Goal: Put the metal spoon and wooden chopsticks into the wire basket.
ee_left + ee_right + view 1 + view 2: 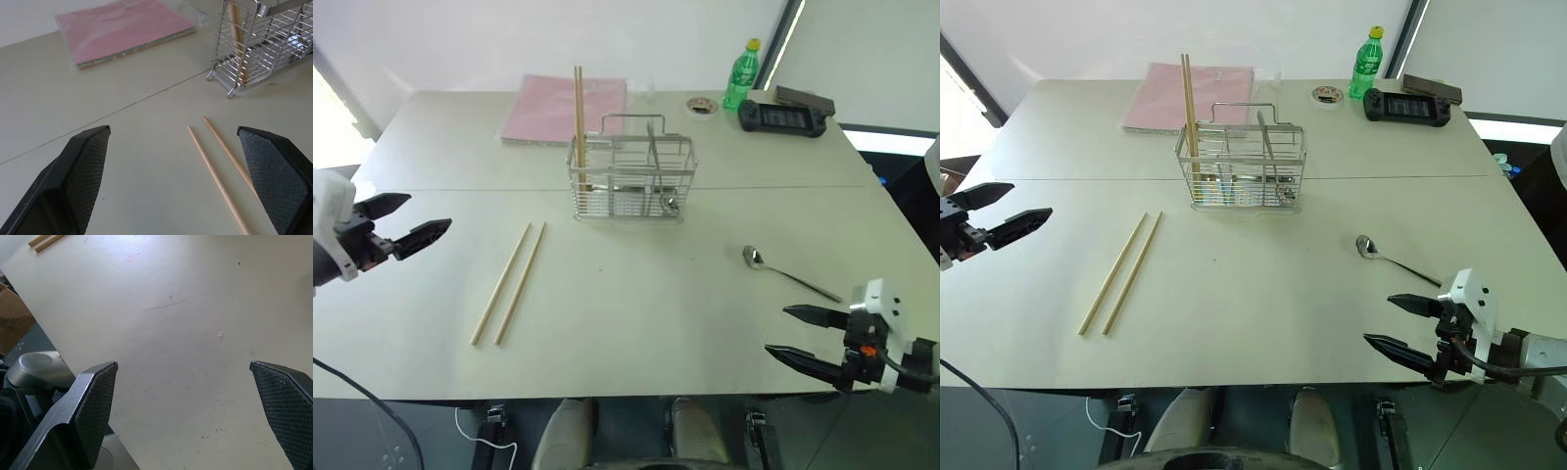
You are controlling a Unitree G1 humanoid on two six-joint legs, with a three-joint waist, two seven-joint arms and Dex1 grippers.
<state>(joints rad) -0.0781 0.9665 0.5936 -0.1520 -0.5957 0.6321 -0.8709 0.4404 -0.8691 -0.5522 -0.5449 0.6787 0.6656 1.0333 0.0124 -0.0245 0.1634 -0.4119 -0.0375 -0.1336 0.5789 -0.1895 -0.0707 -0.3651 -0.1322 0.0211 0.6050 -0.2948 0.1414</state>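
Left eye view: spoon (788, 273) lies flat on the table (636, 323) at four o'clock from the basket (631, 179). Two chopsticks (509, 283) lie side by side at seven o'clock from it; another pair (578, 122) stands upright inside its left end. Left gripper (408, 224) and right gripper (799, 334) hover with jaws spread wide, holding nothing.
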